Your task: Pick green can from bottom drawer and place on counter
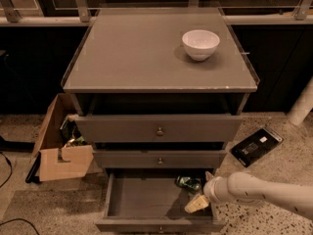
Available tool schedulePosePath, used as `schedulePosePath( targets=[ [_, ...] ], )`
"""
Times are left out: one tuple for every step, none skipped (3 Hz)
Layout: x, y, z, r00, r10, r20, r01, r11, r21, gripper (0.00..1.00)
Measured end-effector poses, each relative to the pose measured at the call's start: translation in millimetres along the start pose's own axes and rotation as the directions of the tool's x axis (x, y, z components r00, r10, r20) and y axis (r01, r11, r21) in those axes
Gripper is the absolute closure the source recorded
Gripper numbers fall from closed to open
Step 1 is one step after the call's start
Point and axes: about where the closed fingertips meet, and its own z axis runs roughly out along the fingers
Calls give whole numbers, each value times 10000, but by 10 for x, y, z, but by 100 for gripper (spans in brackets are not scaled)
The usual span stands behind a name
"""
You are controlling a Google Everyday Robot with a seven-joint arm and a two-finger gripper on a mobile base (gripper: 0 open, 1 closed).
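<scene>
The bottom drawer (142, 199) is pulled open below two closed grey drawers. The green can (187, 182) lies on its side at the drawer's back right, partly under the drawer above. My gripper (201, 196) reaches in from the right on a white arm and hangs at the drawer's right side, just right of and in front of the can, not holding it. One pale finger (196, 204) points down-left into the drawer. The counter (146, 53) is the grey cabinet top with a clear raised rim.
A white bowl (200, 43) stands on the counter at the back right. An open cardboard box (61, 148) sits on the floor left of the cabinet. A black flat device (257, 146) lies on the floor to the right. A white post (304, 104) stands at far right.
</scene>
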Motion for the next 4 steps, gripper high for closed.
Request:
schedulePosePath(
  targets=[
    [103,-71,202,10000,27,43,-27,9999,-112,0],
    [240,-114,421,9998,220,-23,-220,9996,-196,0],
    [449,-126,595,9978,595,-291,-602,9979,-244,0],
    [459,-83,613,9984,514,-230,-518,9985,-186,0]
  ],
)
